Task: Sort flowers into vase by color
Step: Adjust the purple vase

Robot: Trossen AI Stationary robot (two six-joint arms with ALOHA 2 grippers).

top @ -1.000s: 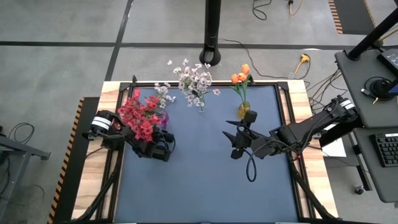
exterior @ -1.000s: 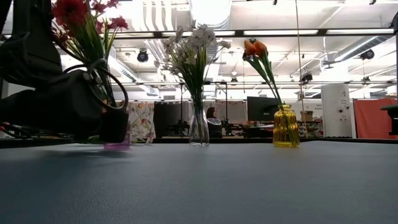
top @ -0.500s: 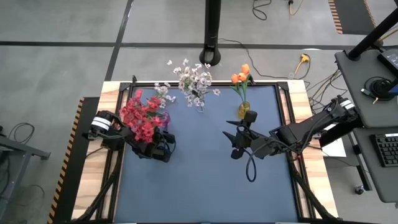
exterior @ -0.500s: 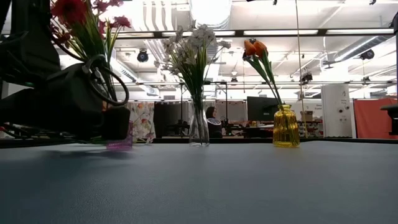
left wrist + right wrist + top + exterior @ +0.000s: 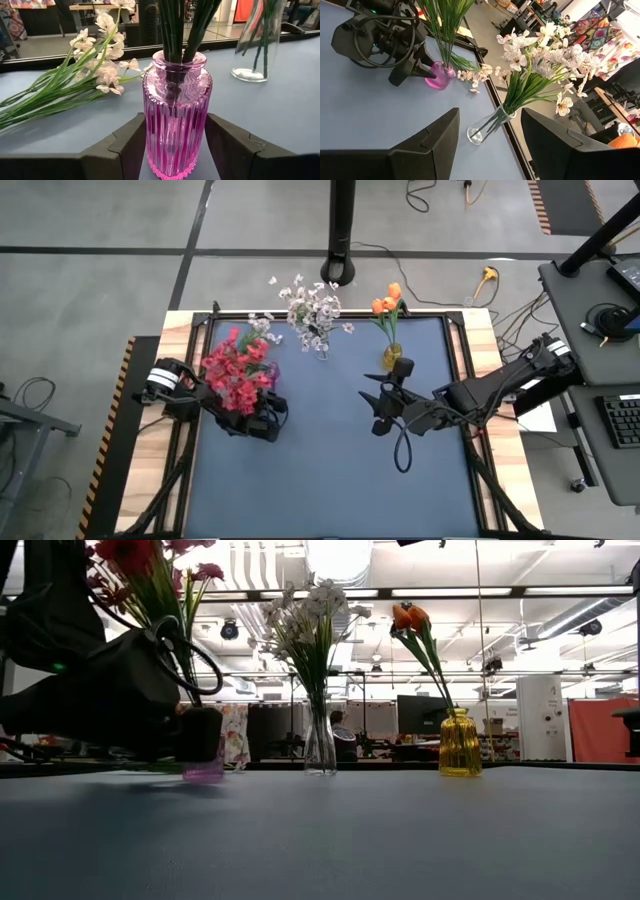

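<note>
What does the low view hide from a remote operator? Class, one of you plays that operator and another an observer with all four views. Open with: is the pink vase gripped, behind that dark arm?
Observer: Yes. The left wrist view shows the left gripper with a finger pressed on each side of the pink vase.
Operator: Is anything lying behind the vase?
Observer: One loose white spray lies flat on the table just past it.
Operator: I see no second arm. Where is it?
Observer: The right gripper hangs open over the table's right half, near the yellow vase.
</note>
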